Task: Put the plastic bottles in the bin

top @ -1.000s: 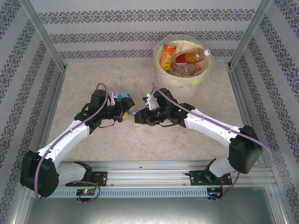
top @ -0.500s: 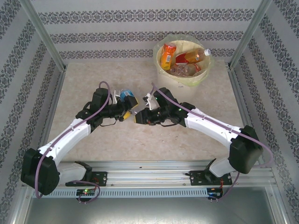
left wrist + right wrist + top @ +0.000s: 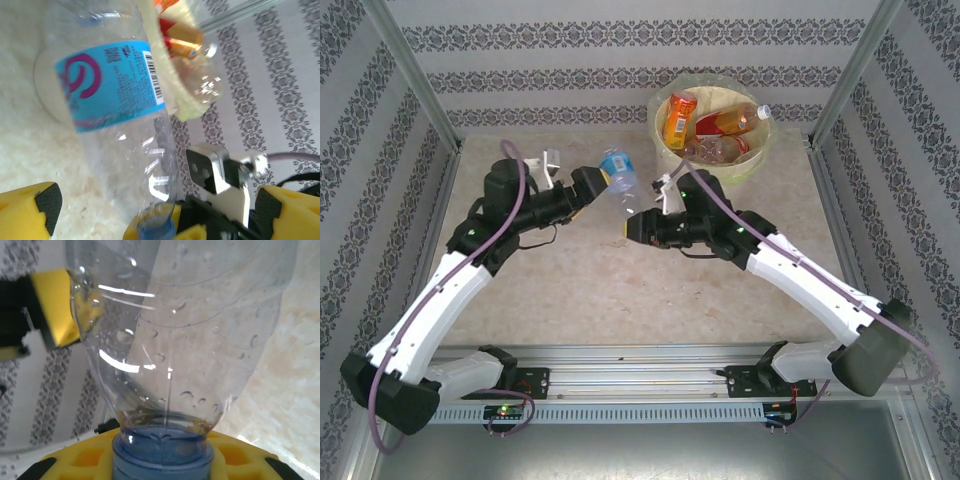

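— The right hand [image 3: 632,221] is clamped on the blue-capped neck of the blue-labelled bottle [image 3: 618,178], held above the desk [image 3: 570,290]. The left hand [image 3: 597,183] stands spread beside the bottle's body, not gripping.
— And the bin [image 3: 752,160]?
— Near, farther out and to that hand's right. The bottle's long axis runs away from the right hand, base outermost. The right arm is nearer.
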Robot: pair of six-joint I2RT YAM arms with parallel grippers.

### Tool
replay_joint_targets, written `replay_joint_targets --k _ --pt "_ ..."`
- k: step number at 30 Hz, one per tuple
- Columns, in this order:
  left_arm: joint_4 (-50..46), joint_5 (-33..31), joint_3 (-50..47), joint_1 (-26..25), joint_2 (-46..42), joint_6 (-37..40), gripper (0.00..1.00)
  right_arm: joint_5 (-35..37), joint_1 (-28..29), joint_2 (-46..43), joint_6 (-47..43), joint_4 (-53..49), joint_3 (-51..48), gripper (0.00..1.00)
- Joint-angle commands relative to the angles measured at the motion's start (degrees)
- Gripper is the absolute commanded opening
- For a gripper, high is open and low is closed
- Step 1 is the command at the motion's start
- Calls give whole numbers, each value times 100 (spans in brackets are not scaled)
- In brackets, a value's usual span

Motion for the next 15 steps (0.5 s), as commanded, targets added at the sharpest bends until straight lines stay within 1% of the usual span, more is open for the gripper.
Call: replay_joint_targets --k 1,5,9,12,15 --pt "-491 -362 158 -48 -222 572 100 665 -263 -198 463 -314 501 22" --pt "-441 -262 38 -48 -307 523 100 1349 -510 -104 675 -488 1086 22" --pt "-379 -212 -126 -53 -385 461 100 1748 -825 124 1245 -98 1326 23" --pt "-377 -199 -214 -48 -447 408 100 2096 -935 399 1596 82 1603 23" --pt "-386 -207 -313 -48 -533 369 100 2255 -973 762 1896 202 1974 22"
